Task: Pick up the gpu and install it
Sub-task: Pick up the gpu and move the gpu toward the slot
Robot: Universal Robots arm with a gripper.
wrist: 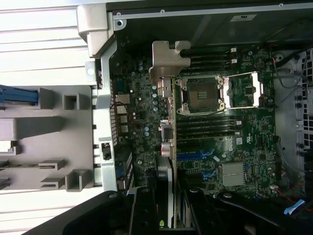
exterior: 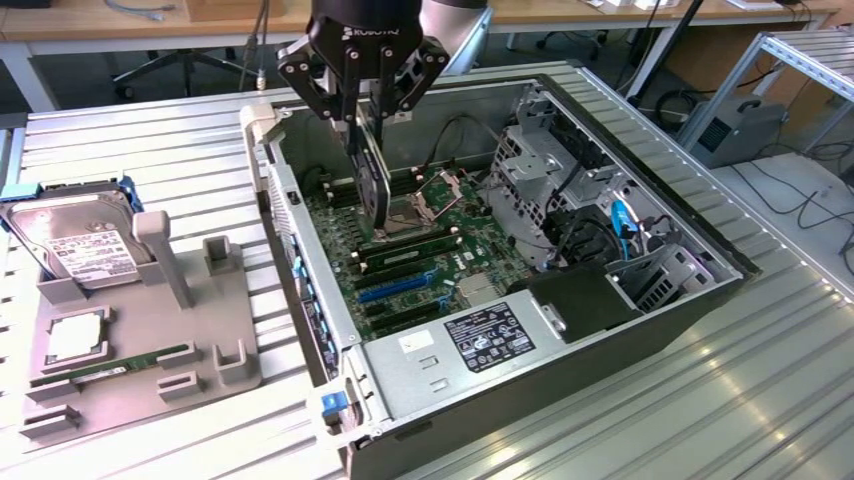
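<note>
Black and two-fingered, the claw (exterior: 368,112) is clenched on the gpu (exterior: 375,180), which hangs on edge, long side level, inside the open computer case (exterior: 667,320). The card is well above the motherboard (exterior: 427,265) and the open processor socket (exterior: 422,207); it does not touch the board. In the wrist view the card shows edge-on, with its silver bracket (wrist: 168,61) at the end away from the claw, next to the socket and alongside the memory slots (wrist: 205,127). The case lies on its side on a ribbed metal desk (exterior: 147,150). On the exterior view's left, apart from the case, a grey holder tray (exterior: 174,330) carries a hard drive (exterior: 83,245) leaning at its far end, a square processor (exterior: 74,340) nearer, and a slim green RAM stick (exterior: 127,362) lying flat near the front. A power supply (exterior: 487,338) with a label on top sits in the case's near corner.
</note>
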